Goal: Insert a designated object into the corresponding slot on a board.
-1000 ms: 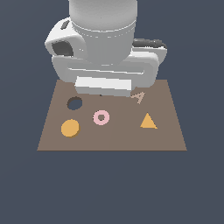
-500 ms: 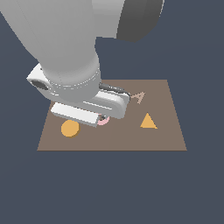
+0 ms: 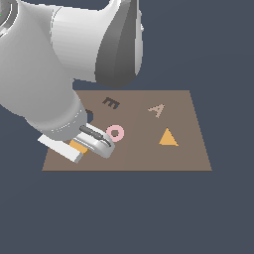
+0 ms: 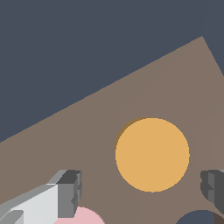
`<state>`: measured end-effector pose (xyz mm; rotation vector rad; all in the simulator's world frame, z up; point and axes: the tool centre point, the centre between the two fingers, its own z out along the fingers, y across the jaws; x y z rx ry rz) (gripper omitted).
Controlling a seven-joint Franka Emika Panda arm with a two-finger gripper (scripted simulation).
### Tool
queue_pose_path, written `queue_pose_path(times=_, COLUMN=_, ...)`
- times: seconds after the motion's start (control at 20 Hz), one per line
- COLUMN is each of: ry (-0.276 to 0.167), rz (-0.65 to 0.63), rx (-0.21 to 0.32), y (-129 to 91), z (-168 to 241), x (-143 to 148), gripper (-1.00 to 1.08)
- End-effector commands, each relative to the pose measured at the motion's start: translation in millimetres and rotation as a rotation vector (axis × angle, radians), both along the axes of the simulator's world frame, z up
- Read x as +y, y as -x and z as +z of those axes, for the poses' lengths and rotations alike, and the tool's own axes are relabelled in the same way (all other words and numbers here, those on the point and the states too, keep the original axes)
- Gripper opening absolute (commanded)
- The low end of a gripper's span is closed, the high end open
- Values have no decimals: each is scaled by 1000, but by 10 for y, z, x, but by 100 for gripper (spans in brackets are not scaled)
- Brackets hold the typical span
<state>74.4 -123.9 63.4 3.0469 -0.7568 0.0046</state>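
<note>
one orange disc (image 4: 152, 154), one pink ring (image 3: 115, 133), one triangle (image 3: 168, 138), one board (image 3: 183, 154).

Your exterior view looks down at a slant from off the arm, far enough back to take in the whole board (image 3: 149, 149), though the arm hides its far corner on the exterior view's left. Your wrist view sits close above the board (image 4: 131, 96), facing down. Both views share the orange disc (image 3: 78, 147) (image 4: 152, 154) and pink ring (image 3: 115, 133) (image 4: 83, 216).
</note>
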Motion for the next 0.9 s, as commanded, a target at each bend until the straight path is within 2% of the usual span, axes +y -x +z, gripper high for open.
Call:
queue_pose_path(times=0.0, ry=-1, rz=-31, rx=1, y=-27, z=-72, x=-87, gripper=100)
queue_pose_path(times=0.25, ry=-3, rz=-59, rx=2, y=-44, z=-140, x=-172, gripper=100)
queue_pose_path(times=0.85, ry=-3, rz=-58, rx=3, y=-40, z=-302, x=-171, gripper=100)
